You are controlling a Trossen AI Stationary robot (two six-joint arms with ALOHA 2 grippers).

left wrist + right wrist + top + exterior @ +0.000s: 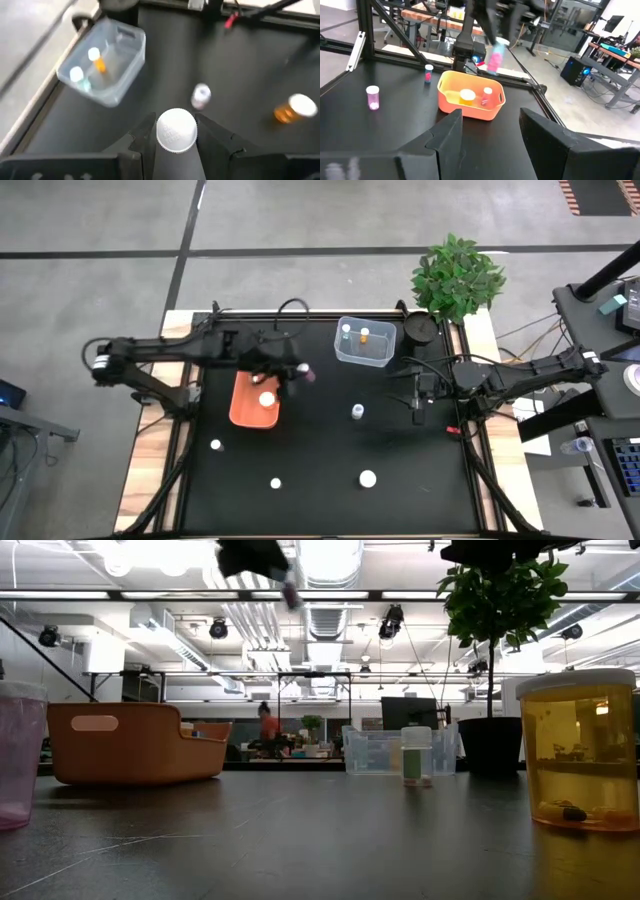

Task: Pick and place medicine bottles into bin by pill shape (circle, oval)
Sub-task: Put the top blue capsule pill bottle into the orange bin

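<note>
Currently left gripper [176, 145] clamped on pinkish white-capped bottle [176, 131], held in air above right edge of orange bin [254, 402]. Right gripper [490, 131] empty, fingers apart, over table's right side. In low view the left gripper is cropped at top edge, bottle barely visible. Orange bin holds two bottles [467, 96]; labels unreadable. Clear bin [365, 343] holds white-capped bottle and orange bottle [98, 59]. Four more bottles stand loose on black table [320, 450].

An orange plastic bin [135, 743], a clear plastic bin [385, 750] and an amber bottle [578, 750] are seen on the dark bench [320, 840].
</note>
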